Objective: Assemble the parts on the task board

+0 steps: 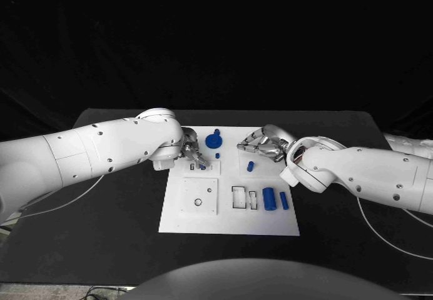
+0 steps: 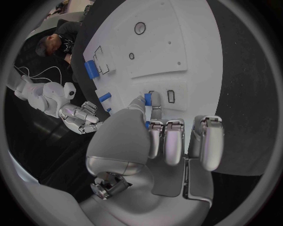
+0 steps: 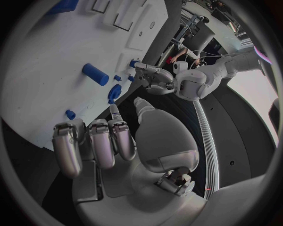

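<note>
Pinching a small blue part (image 2: 148, 99) between thumb and a finger, the left hand (image 1: 192, 152) sits over the far left of the task board (image 1: 230, 222) (touching it or not, we cannot tell). We see the right hand (image 1: 263, 144) empty, fingers curled, at the far right. A larger blue cylinder (image 1: 269, 198) lies near right.

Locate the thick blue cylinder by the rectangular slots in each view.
Head view: thick blue cylinder lies on the board, right of the slots.
Left wrist view: cylinder beside the slots, beyond the fingers.
Right wrist view: cylinder at the circle's rim.
Shared landmark: left hand.
</note>
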Motion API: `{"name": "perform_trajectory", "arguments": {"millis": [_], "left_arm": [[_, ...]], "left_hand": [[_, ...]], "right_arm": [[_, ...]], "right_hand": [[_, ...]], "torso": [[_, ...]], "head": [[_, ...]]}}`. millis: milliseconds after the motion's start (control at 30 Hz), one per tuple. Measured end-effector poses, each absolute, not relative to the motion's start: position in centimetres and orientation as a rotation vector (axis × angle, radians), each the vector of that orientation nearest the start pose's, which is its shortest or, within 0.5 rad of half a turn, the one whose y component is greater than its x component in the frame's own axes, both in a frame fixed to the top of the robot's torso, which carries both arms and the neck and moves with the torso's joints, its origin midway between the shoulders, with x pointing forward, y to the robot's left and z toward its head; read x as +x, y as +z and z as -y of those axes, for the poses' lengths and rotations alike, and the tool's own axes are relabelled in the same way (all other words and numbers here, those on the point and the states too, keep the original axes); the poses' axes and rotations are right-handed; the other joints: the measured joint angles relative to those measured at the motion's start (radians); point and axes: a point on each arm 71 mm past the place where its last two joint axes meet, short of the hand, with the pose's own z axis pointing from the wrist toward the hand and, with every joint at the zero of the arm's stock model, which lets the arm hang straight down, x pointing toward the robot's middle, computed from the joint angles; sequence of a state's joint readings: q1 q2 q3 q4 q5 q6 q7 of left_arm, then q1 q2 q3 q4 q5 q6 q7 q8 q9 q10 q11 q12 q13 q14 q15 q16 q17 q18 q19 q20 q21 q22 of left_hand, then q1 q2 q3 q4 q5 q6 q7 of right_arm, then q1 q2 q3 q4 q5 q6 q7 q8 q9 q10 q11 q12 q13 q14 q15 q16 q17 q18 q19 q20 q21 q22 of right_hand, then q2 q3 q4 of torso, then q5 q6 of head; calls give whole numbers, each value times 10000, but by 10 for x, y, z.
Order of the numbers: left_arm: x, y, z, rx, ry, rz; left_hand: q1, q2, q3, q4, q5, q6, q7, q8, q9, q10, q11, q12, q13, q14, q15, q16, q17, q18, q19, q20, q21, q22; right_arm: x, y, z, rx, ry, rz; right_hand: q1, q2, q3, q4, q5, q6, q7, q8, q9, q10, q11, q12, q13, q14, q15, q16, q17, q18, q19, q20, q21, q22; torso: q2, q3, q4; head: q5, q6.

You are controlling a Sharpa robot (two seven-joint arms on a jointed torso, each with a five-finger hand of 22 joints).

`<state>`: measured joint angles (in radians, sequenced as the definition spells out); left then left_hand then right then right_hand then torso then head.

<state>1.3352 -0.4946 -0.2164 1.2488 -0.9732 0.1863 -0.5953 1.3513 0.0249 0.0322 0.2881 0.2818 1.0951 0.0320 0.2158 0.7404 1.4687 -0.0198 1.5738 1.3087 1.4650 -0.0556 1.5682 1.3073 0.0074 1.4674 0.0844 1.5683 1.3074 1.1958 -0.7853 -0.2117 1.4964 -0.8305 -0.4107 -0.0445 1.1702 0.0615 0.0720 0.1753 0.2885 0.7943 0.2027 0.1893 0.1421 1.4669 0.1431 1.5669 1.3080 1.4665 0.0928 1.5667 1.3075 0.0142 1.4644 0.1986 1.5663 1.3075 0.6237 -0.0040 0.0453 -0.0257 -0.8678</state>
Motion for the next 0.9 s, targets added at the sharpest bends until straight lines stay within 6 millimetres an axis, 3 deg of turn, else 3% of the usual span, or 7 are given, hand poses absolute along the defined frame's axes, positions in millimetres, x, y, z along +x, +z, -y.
{"name": "perform_trajectory", "arguments": {"millis": [900], "left_arm": [[517,-234,-127,-704,-2898,-24288]], "left_hand": [[-1,-1,26,28,20,38,-36,0,20,-1,1,0,0,0,0,0,0,0,0,0,0,0]], "right_arm": [[465,-252,191,4254,8805,-18960]], "right_hand": [[0,0,0,0,0,0,0,0,7,0,0,0,-3,0,0,0,-2,0,0,0,0,-2]], "torso": [[3,1,0]], "head": [[-21,-16]]}}
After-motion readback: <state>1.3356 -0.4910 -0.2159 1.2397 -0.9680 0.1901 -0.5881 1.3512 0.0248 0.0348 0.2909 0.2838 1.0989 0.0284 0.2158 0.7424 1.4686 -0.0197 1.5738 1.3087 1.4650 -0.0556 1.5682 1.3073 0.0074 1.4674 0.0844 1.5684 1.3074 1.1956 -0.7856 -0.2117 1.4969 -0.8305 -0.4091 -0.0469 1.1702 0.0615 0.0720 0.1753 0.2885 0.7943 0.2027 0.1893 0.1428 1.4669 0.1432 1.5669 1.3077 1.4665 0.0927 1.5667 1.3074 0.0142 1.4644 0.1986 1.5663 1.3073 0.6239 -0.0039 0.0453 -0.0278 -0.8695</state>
